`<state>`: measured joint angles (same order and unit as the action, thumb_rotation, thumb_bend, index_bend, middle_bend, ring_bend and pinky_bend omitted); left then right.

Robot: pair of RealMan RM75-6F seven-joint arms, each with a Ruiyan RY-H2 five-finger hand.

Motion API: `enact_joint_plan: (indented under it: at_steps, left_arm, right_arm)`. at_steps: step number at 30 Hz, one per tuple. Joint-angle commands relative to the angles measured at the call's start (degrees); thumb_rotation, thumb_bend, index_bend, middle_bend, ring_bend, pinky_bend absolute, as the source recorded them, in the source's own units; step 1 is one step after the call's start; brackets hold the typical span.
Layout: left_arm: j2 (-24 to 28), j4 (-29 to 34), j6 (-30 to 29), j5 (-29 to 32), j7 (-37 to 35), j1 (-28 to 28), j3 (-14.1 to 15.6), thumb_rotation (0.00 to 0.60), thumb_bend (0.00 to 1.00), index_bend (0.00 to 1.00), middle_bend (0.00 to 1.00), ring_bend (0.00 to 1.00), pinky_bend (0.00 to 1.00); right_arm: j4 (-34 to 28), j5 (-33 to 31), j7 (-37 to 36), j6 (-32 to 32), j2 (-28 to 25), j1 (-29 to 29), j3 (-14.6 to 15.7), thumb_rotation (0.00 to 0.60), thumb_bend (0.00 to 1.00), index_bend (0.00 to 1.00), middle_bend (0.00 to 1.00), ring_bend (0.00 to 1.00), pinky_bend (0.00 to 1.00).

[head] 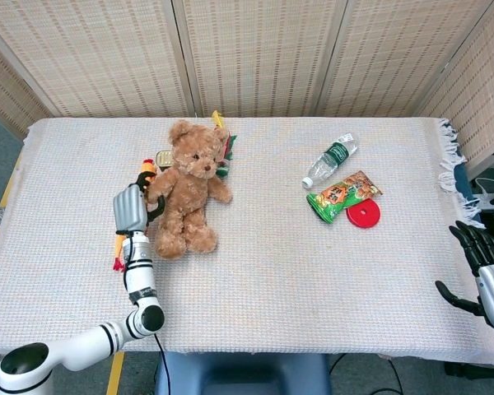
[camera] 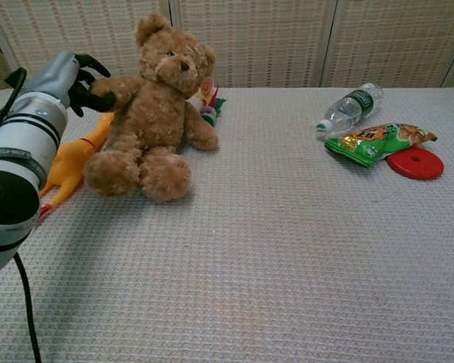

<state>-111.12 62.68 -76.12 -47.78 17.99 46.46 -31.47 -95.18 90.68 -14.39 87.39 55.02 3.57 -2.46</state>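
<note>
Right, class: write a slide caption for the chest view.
Left hand grips a seated teddy bear's arm beside a rubber chicken.

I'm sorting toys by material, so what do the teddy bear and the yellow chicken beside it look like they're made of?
Teddy bear: brown plush, matte; its surface is fuzzy and shaggy. Yellow chicken: probably rubber or soft vinyl, with smooth, slightly glossy skin and moulded red feet.

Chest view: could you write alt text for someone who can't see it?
The robot's left hand grips the arm of a seated brown teddy bear, with a yellow rubber chicken lying beside it. Far right on the woven tablecloth lie a plastic bottle, green snack bag and red disc.
</note>
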Motion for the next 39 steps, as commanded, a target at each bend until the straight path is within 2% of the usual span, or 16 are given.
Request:
enact_joint_plan:
  at_steps: [1,6,10,13,20,23,27,29,32,36,39]
  left_arm:
    - [-0.78,-2.06,-1.52,-3.08,-2.37,0.18,1.05,0.6,0.46,0.33,0.51,0.44,0.58]
    - [-1.97,-5.86,-1.92,-5.33,-2.67,0.17,2.61,0.6,0.47,0.37,0.55,0.47,0.58]
    - [-1.02,-3.71,1.18,-2.47,0.5,-0.63,2.32,0.6,0.47,0.42,0.6,0.51,0.62]
    - [-0.33,-2.23,1.35,-1.72,2.05,-0.92,1.97,0.6,0.47,0.43,0.61,0.52,0.63]
    - [-2.06,-6.17,-2.31,-7.97,-5.06,-0.82,2.93,0.6,0.47,0.43,0.6,0.52,0.63]
    - [-1.55,-5.02,0.31,-6.05,-3.16,-1.28,2.88,0.6,0.47,0.43,0.61,0.52,0.63]
    - [0.64,-0.17,4.19,-0.59,3.68,-2.14,2.25,0.6,0.47,0.46,0.63,0.54,0.65]
    - [1.38,1.37,4.87,0.1,4.33,-2.35,2.15,0.6,0.47,0.46,0.63,0.54,0.65]
    - [1.12,0.91,2.99,-2.03,2.75,-2.33,2.37,0.6,0.47,0.46,0.63,0.54,0.65]
    - [-0.75,-3.28,-0.45,-7.91,-4.18,-1.96,3.26,0.6,0.47,0.44,0.62,0.54,0.64]
    - [-0.94,-3.82,0.91,-7.29,-4.49,-2.06,3.15,0.6,0.47,0.44,0.62,0.54,0.64]
  right_arm:
    - [-0.06,0.11,0.14,-0.21,-0.04,0.04,0.12,0.6,0.17,0.0,0.01,0.0,0.06]
    - [-0.05,0.18,0.13,-0.24,-0.03,0.07,0.15,0.6,0.17,0.0,0.01,0.0,0.06]
    - [-0.06,0.24,0.02,-0.32,-0.05,0.12,0.18,0.6,0.17,0.0,0.01,0.0,0.06]
    - [-0.1,0.13,0.3,-0.48,0.0,0.16,0.2,0.6,0.17,0.0,0.01,0.0,0.06]
    - [-0.15,0.11,0.33,-0.61,-0.03,0.2,0.24,0.6,0.17,0.0,0.01,0.0,0.06]
    - [-0.08,0.2,0.15,-0.51,-0.06,0.19,0.23,0.6,0.17,0.0,0.01,0.0,0.06]
    - [-0.06,0.28,0.24,-0.53,-0.03,0.17,0.33,0.6,0.17,0.0,0.01,0.0,0.06]
    - [-0.05,0.23,0.23,-0.58,-0.01,0.22,0.28,0.6,0.17,0.0,0.01,0.0,0.06]
    - [-0.1,0.05,0.46,-0.7,0.03,0.26,0.23,0.6,0.17,0.0,0.01,0.0,0.06]
    - [-0.09,0.06,0.23,-0.66,-0.03,0.27,0.2,0.6,0.17,0.0,0.01,0.0,0.06]
    - [-0.12,0.07,0.35,-0.66,-0.04,0.23,0.26,0.6,0.17,0.0,0.01,0.0,0.06]
